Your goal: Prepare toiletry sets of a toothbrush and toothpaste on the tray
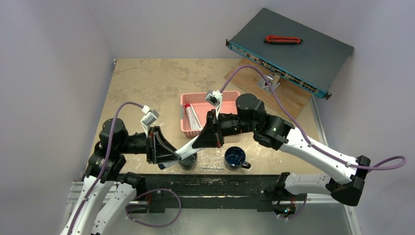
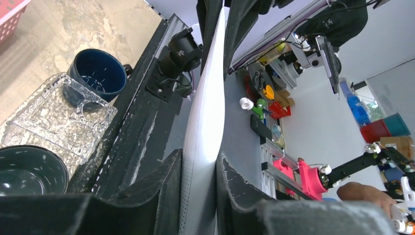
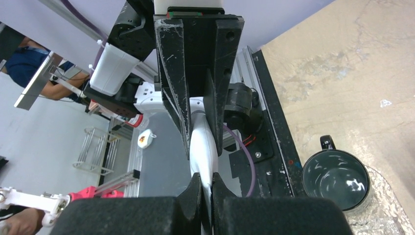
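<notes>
while both hands pinch one white toothpaste tube between them, it hangs in the air above the near edge of the tabletop. the left hand clamps one end, the right hand the other. the clear tray lies below, between a dark blue mug and a dark mug.

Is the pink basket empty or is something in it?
Not empty: a toothpaste tube with red print lies inside the pink basket, near its left wall.
</notes>
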Robot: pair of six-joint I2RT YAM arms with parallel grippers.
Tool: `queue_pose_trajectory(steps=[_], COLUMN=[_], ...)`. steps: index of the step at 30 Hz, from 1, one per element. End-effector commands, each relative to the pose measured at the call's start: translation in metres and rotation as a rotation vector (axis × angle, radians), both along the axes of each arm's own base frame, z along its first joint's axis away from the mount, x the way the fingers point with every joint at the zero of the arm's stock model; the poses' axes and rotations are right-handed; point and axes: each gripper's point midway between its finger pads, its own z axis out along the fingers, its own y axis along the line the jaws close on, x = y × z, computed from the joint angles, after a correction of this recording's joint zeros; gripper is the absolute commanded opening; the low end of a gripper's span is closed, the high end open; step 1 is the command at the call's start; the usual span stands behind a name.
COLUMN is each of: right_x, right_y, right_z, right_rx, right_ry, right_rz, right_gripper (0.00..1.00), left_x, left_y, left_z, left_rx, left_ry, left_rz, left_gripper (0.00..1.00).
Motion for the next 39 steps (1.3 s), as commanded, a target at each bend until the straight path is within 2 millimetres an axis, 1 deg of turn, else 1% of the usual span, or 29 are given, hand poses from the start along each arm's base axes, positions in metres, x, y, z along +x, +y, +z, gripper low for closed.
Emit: queue_pose_trajectory(steps=[1, 3, 4, 7, 8, 10, 13, 14, 15, 16, 17, 19, 21, 22, 27, 30, 36, 39], right_x=[0.001, 0.002, 0.002, 0.006, 0.006, 0.009, 0.014, 0.017, 0.019, 0.022, 0.024, 0.028, 0.031, 0.036, 0.044, 0.049, 0.059, 0.059], right_y=[0.001, 0.001, 0.0, -0.002, -0.002, -0.004, -0.009, -0.011, -0.013, -0.015, -0.017, -0.021, -0.026, -0.032, -0.046, -0.056, -0.073, -0.076], right_z=[0.023, 0.02, 0.018, 0.011, 0.009, 0.004, -0.002, -0.003, -0.005, -0.002, -0.004, -0.008, -0.013, -0.018, -0.033, -0.038, -0.052, -0.062], right_rx=[0.052, 0.04, 0.031, -0.007, -0.02, -0.048, -0.102, -0.122, -0.145, -0.162, -0.188, -0.245, -0.304, -0.355, -0.526, -0.598, -0.728, -0.781], right_ry=[-0.073, -0.073, -0.073, -0.08, -0.081, -0.083, -0.094, -0.099, -0.105, -0.116, -0.123, -0.14, -0.153, -0.165, -0.208, -0.23, -0.25, -0.244], right_rz=[0.012, 0.011, 0.009, -0.007, -0.012, -0.028, -0.067, -0.086, -0.107, -0.13, -0.15, -0.196, -0.241, -0.286, -0.398, -0.457, -0.537, -0.543], right_gripper=[0.0, 0.0, 0.0, 0.0, 0.0, 0.0, 0.0, 0.0, 0.0, 0.0, 0.0, 0.0, 0.0, 0.0, 0.0, 0.0, 0.0, 0.0], left_x=[0.0, 0.001, 0.001, 0.005, 0.007, 0.01, 0.018, 0.02, 0.024, 0.027, 0.029, 0.034, 0.038, 0.04, 0.05, 0.058, 0.062, 0.063], left_y=[-0.001, -0.001, -0.001, 0.0, 0.001, 0.002, 0.005, 0.006, 0.007, 0.008, 0.009, 0.012, 0.013, 0.014, 0.02, 0.026, 0.029, 0.031], left_z=[0.004, 0.004, 0.005, 0.006, 0.005, 0.005, 0.006, 0.006, 0.006, 0.006, 0.005, 0.004, 0.003, 0.003, -0.004, -0.01, -0.021, -0.024], left_rx=[-0.004, -0.003, -0.002, 0.015, 0.026, 0.042, 0.068, 0.077, 0.087, 0.098, 0.11, 0.126, 0.138, 0.142, 0.173, 0.194, 0.214, 0.227], left_ry=[-0.035, -0.037, -0.04, -0.049, -0.048, -0.058, -0.072, -0.074, -0.078, -0.08, -0.085, -0.091, -0.097, -0.101, -0.111, -0.134, -0.155, -0.147], left_rz=[-0.012, -0.008, -0.004, 0.026, 0.042, 0.072, 0.126, 0.144, 0.166, 0.188, 0.207, 0.239, 0.267, 0.276, 0.351, 0.407, 0.435, 0.444], left_gripper=[0.16, 0.18, 0.22, 0.46, 0.52, 0.61, 0.68, 0.72, 0.78, 0.84, 0.88, 0.92, 0.93, 0.94, 0.95, 0.95, 0.95, 0.95])
